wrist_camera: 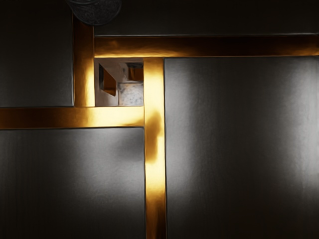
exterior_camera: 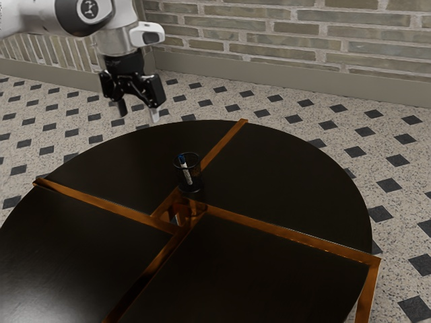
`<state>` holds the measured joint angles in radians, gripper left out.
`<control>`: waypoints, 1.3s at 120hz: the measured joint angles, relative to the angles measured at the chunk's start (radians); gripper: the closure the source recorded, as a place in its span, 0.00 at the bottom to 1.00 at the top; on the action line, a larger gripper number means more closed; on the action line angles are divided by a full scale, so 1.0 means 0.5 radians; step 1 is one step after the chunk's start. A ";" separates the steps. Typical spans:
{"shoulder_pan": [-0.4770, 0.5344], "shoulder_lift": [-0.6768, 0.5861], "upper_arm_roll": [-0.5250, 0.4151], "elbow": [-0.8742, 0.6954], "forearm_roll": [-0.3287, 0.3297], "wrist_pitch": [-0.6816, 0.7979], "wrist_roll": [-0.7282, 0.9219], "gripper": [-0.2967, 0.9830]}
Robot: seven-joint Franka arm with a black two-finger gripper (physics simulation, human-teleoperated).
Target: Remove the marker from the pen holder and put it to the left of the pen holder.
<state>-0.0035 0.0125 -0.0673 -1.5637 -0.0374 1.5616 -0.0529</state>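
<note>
My gripper [exterior_camera: 139, 116] hangs high at the exterior view's upper left, open, its two fingers apart with nothing between them. The pen holder [exterior_camera: 190, 180], a dark see-through mesh cup, stands upright near the middle of the round table. Inside it leans the marker [exterior_camera: 186, 169], white with a blue end near the rim. In the wrist view part of the pen holder [wrist_camera: 97, 11] appears at the upper edge; the marker cannot be made out there.
The round dark table [exterior_camera: 289, 175] has raised-looking orange-brown strips [exterior_camera: 289, 234] across its top. A square opening [exterior_camera: 178, 217] lies at its centre, beside the pen holder. A brick wall [exterior_camera: 296, 33] stands behind.
</note>
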 joint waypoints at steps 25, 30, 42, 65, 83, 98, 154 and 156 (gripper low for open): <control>-0.015 0.184 -0.001 0.038 -0.003 -0.004 -0.014 0.23; -0.009 0.322 0.003 0.133 0.003 -0.023 -0.017 0.23; -0.015 0.959 0.014 0.874 0.045 -0.249 -0.024 0.23; 0.043 1.647 0.012 1.637 -0.111 -0.578 -0.122 0.23; 0.146 1.769 0.019 1.751 -0.285 -0.659 -0.266 0.23; 0.236 1.818 0.023 1.757 -0.355 -0.706 -0.376 0.23; 0.186 1.947 0.074 1.951 -0.404 -0.594 -0.713 0.27; 0.185 1.954 0.074 1.954 -0.413 -0.564 -0.721 0.27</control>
<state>0.0892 0.9896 -0.0304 -0.5867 -0.2441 1.2795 -0.4133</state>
